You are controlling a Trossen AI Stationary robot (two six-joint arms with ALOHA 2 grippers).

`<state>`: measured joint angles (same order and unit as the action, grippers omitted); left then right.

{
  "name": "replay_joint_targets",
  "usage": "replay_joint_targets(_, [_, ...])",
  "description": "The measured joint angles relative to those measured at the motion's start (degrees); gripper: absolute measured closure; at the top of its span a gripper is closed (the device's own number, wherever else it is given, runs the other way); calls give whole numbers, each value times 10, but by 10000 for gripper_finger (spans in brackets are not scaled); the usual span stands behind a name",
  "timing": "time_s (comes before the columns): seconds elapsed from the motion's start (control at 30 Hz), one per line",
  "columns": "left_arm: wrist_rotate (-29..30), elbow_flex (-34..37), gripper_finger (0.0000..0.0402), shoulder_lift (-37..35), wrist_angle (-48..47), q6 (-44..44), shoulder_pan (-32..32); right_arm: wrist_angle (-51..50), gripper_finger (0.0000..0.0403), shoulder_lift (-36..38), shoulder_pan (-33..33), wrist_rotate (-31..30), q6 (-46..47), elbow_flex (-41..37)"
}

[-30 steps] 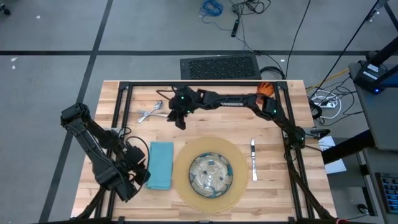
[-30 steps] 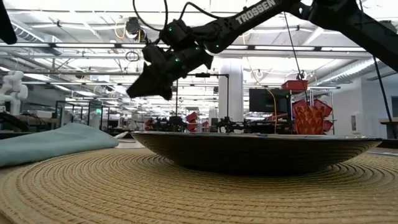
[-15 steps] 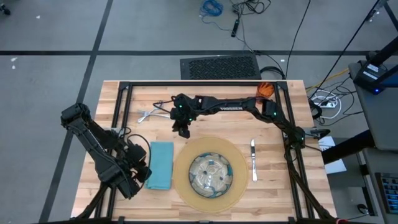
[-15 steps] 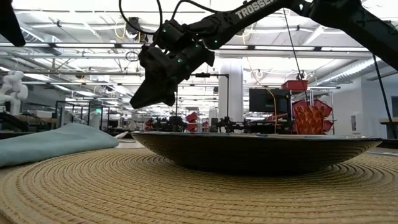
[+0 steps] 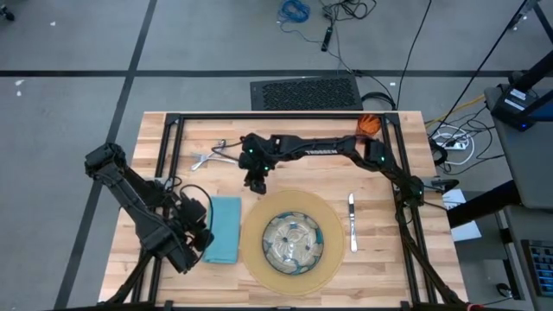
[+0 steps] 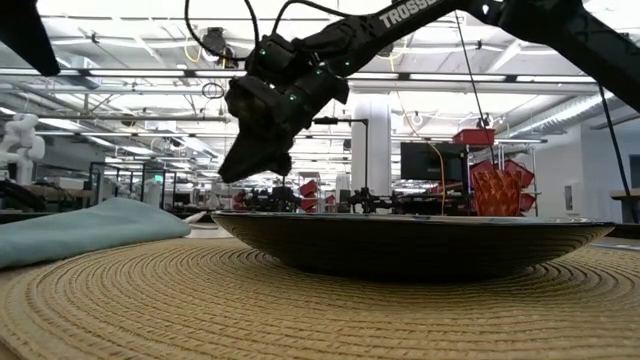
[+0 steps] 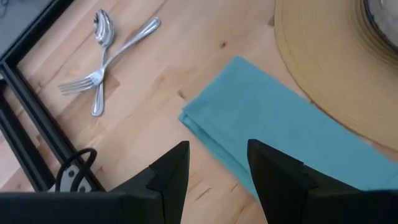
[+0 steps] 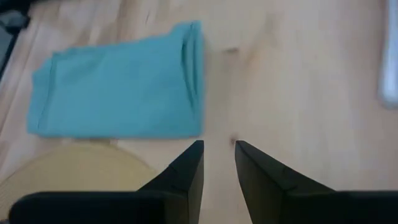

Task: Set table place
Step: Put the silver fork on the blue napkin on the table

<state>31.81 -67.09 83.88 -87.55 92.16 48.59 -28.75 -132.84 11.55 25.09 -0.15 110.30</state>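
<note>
Grey floor (image 5: 78, 52), loose cables (image 5: 294, 10)

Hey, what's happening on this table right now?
A two-armed robot is setting a table place. On the table the mat holds the bowl, with the napkin to one side and the knife to the other. The fork and spoon lie crossed near the back rail, and the orange cup sits in the far corner. The right gripper hangs open and empty above the wood just behind the mat. The left gripper, open too, waits beside the napkin.
</note>
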Motion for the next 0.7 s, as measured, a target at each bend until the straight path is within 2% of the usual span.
replay_joint_targets(0.2, [25, 0, 252, 1, -2, -10, -2, -15, 319, 3, -15, 3, -32, -1])
replay_joint_targets(0.3, [27, 8, 252, 1, -23, -12, -13, -70, 319, 17, -14, 1, -59, -1])
replay_joint_targets(0.37, [28, 25, 252, -1, -23, -57, -40, -127, 319, 27, -13, -6, -76, 0])
replay_joint_targets(0.47, [27, 62, 252, -19, -24, -160, -115, -212, 319, 38, -15, -40, -99, -1])
replay_joint_targets(0.53, [28, 81, 252, -31, -26, -248, -186, -235, 319, 53, -21, -62, -108, -17])
replay_joint_targets(0.63, [66, 104, 252, -58, -16, -363, -289, -193, 319, 101, -31, -69, -110, -92])
replay_joint_targets(0.7, [97, 114, 252, -97, 37, -448, -354, -132, 319, 142, -37, -69, -97, -168])
